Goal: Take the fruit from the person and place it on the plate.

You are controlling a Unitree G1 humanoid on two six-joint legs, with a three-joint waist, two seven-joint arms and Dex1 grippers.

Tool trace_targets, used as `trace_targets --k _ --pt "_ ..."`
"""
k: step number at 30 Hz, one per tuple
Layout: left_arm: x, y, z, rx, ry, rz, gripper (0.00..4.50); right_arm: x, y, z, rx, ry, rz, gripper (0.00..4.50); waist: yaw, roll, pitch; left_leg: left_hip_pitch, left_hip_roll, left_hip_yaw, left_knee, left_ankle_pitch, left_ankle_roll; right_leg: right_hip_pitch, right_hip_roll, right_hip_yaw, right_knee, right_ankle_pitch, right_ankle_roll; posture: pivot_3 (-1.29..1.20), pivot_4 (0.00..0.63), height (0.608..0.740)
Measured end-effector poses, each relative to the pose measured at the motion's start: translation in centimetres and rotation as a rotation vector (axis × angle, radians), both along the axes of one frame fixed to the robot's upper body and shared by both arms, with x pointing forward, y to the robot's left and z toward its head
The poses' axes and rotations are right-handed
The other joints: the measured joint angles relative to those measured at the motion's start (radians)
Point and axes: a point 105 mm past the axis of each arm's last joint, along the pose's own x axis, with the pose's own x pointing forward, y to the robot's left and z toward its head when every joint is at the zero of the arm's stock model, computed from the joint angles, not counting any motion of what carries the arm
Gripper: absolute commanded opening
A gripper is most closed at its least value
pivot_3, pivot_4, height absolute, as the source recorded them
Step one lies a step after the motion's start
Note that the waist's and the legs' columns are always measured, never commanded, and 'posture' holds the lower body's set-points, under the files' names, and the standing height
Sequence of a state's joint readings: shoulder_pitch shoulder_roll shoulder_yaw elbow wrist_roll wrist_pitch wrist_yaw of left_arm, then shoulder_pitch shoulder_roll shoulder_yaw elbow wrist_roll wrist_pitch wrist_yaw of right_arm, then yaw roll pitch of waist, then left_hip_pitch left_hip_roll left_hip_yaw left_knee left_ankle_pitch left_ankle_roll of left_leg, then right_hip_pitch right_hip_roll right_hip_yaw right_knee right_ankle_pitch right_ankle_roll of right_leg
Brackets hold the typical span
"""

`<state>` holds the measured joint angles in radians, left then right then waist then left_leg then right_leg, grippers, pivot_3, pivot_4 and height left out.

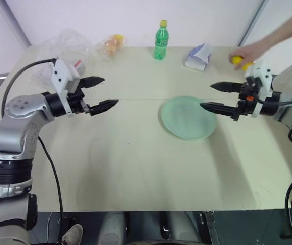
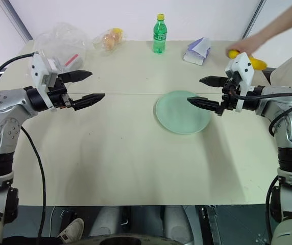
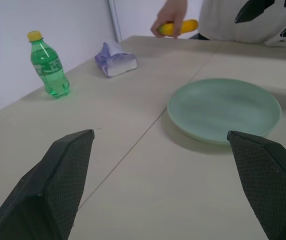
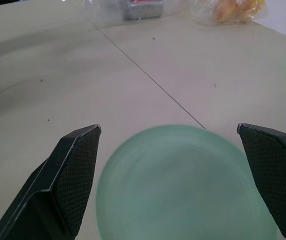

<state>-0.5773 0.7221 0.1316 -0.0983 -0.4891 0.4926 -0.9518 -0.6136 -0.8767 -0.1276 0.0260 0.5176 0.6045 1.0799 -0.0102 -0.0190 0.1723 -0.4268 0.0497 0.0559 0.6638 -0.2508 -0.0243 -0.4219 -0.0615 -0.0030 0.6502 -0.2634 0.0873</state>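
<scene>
A person's hand [image 1: 249, 51] reaches in from the far right and holds the yellow fruit [image 1: 240, 62], a banana, just above the table behind my right wrist. The banana [image 3: 179, 27] also shows far off in the left wrist view. The pale green plate [image 1: 188, 118] lies empty, right of the table's centre. My right gripper [image 1: 205, 96] hovers open at the plate's right rim, pointing left, with the plate [image 4: 183, 190] just beyond its fingers. My left gripper [image 1: 110, 91] hangs open over the left half of the table, pointing toward the plate, holding nothing.
Along the table's far edge stand a green bottle [image 1: 161, 40], a tissue pack [image 1: 198, 57], wrapped orange fruit [image 1: 114, 45] and a crumpled clear bag [image 1: 64, 43]. A seam [image 1: 136, 99] runs across the tabletop between the grippers.
</scene>
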Motion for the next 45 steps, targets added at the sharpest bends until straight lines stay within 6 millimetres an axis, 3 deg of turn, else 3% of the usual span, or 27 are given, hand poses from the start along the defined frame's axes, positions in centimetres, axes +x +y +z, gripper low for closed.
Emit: trace_targets --k 15,27,42,45 --pt "0.2 -0.5 0.4 -0.056 0.008 -0.005 4.47 0.0 0.2 0.2 0.005 -0.005 -0.010 4.50 0.001 0.000 0.000 0.000 0.000 0.000 0.000 0.000 0.000 0.000 0.000 0.000 0.000 0.000 0.000 0.00 0.150 0.731" --pt "2.7 -2.4 5.6 -0.268 -0.166 0.078 4.47 0.3 1.4 0.7 0.045 -0.035 0.001 4.50 0.002 0.000 0.000 0.000 0.000 0.000 0.001 0.000 0.000 0.001 0.000 0.000 0.001 0.000 0.000 0.00 0.150 0.731" --pt "7.0 -5.2 4.5 -0.268 -0.177 0.085 4.47 0.3 1.5 0.9 0.045 -0.055 -0.019 4.50 0.002 0.000 0.000 0.000 0.000 0.000 0.001 0.000 0.000 0.001 0.000 0.000 0.001 0.000 0.000 0.00 0.150 0.731" --pt "7.4 -5.6 4.6 -0.261 -0.192 0.078 3.64 0.3 1.5 0.9 0.045 -0.058 -0.027 4.50 0.002 0.000 0.000 0.000 0.000 0.000 0.001 0.000 0.000 0.001 0.000 0.000 0.001 0.000 0.000 0.00 0.150 0.731"
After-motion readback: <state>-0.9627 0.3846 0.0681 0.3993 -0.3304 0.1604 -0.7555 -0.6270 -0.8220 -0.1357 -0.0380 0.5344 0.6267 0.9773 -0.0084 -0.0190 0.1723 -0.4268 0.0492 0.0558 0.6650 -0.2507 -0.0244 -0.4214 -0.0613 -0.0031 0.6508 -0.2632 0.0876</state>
